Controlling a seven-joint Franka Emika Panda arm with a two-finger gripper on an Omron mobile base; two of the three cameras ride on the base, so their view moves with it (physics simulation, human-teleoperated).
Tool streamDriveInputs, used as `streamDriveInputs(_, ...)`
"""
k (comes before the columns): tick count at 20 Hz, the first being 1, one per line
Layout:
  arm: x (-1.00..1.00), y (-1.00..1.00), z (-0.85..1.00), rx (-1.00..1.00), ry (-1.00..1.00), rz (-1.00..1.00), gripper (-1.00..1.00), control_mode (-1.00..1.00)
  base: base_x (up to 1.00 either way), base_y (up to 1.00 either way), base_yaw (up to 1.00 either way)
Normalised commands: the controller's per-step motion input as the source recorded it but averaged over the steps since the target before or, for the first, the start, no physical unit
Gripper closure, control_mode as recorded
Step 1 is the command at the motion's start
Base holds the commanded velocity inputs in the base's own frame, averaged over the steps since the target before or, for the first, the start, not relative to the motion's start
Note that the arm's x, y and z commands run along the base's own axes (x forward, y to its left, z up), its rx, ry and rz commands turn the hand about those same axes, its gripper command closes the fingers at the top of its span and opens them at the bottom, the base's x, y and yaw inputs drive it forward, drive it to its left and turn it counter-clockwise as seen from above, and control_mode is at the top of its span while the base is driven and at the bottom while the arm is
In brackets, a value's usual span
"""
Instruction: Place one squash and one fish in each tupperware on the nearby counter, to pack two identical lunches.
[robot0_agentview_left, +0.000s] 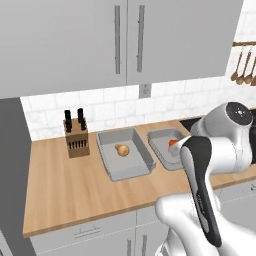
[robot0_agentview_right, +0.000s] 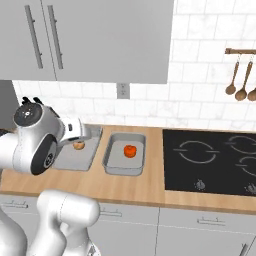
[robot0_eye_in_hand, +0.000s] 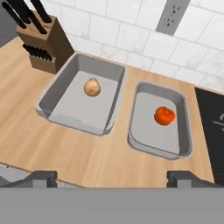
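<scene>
Two grey tupperware tubs sit side by side on the wooden counter, long sides parallel and near the tiled wall, so either can be reached from the front edge. The left tub, just beside the knife block, holds one pale orange squash lying loose near its middle. The right tub, between the left tub and the black cooktop, holds one orange-red squash, also resting free on the floor of the tub. That gives each lunch its squash, so the squash half of the packing looks done; I see no fish in either tub, and that half remains.

The gripper hangs above the counter's front edge, looking down over both tubs, its jaws spread wide apart and holding nothing. That empty, open stance suits going to fetch a fish next.
</scene>
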Motion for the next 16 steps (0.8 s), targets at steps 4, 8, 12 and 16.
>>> streamDriveInputs(4,0.00,0.00,0.00,0.00,0.00,0.00,-1.00,1.00,-1.00,0.00,0.00)
streamDriveInputs(8,0.00,0.00,0.00,0.00,0.00,0.00,-1.00,1.00,-1.00,0.07,0.02)
streamDriveInputs(12,0.00,0.00,0.00,0.00,0.00,0.00,-1.00,1.00,-1.00,0.66,0.24)
streamDriveInputs(16,0.00,0.00,0.00,0.00,0.00,0.00,-1.00,1.00,-0.87,0.95,0.48)
